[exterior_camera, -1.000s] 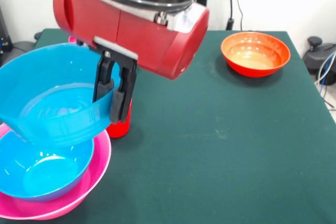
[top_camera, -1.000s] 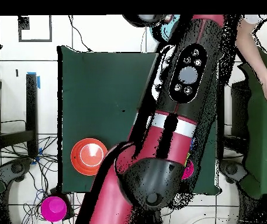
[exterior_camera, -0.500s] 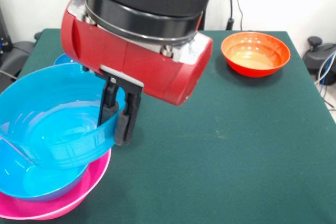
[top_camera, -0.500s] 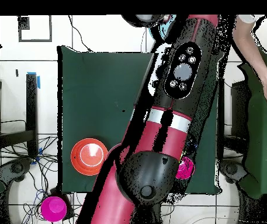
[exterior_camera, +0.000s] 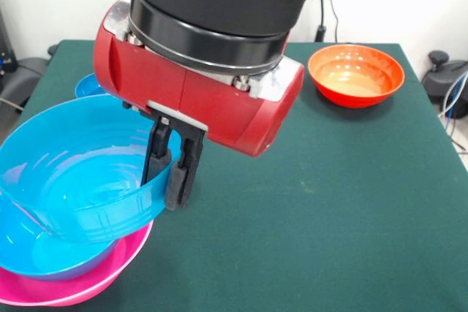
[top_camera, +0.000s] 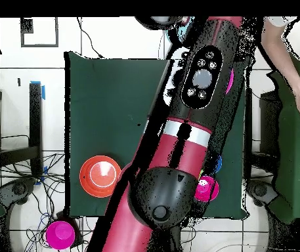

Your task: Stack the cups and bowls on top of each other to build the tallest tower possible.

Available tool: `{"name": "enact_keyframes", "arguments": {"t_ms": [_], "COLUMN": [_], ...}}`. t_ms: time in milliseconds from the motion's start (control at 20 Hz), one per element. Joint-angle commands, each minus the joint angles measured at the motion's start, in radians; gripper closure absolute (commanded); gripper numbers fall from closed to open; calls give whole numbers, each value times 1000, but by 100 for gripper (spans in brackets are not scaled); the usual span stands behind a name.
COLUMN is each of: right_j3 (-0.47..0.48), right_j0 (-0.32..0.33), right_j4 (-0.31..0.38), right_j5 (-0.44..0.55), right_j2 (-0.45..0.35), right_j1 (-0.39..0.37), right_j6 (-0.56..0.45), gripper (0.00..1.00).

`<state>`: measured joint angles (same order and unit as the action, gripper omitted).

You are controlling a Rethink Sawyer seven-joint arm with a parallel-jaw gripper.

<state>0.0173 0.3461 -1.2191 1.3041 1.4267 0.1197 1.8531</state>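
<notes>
Since a second ago the arm has come slightly lower, carrying the large light blue bowl down in front of the red cup, which is now hidden, and it still sits tilted over the tower at the desk's near left corner in the front view. There is still a clear gap between the carried bowl and the blue bowl already nested in the hot-pink one.

The pincer is shut on the carried bowl's rim, one finger inside the wall and one outside, at the side nearest the desk's middle. The bowl hangs slanted, its far rim higher than the edge over the tower.

The risk, as I judge it, lies in that tilt: if released now, the bowl could land on one edge, rock, and slide off the tower toward the desk's left edge, or wedge crooked. A push down while off-centre could also shove the hot-pink bowl over the near edge, since it already reaches almost to the picture's bottom.

The arm reaches down from above, its red wrist housing slanted and the fingers pointing almost straight down. In the overhead view the arm lies diagonally across the desk and hides most of the tower.

An orange bowl stands apart near the far right corner.
</notes>
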Motion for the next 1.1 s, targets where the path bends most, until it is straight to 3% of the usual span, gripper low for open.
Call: {"name": "enact_keyframes", "arguments": {"t_ms": [50,650,1100], "right_j3": [6,9,11], "right_j0": [23,32,47], "right_j4": [-17,-27,-82], "right_j5": [-19,-36,-40], "right_j2": [49,61,115], "right_j1": [-2,4,0], "right_j6": [-330,-356,-377], "gripper": [100,100,100]}}
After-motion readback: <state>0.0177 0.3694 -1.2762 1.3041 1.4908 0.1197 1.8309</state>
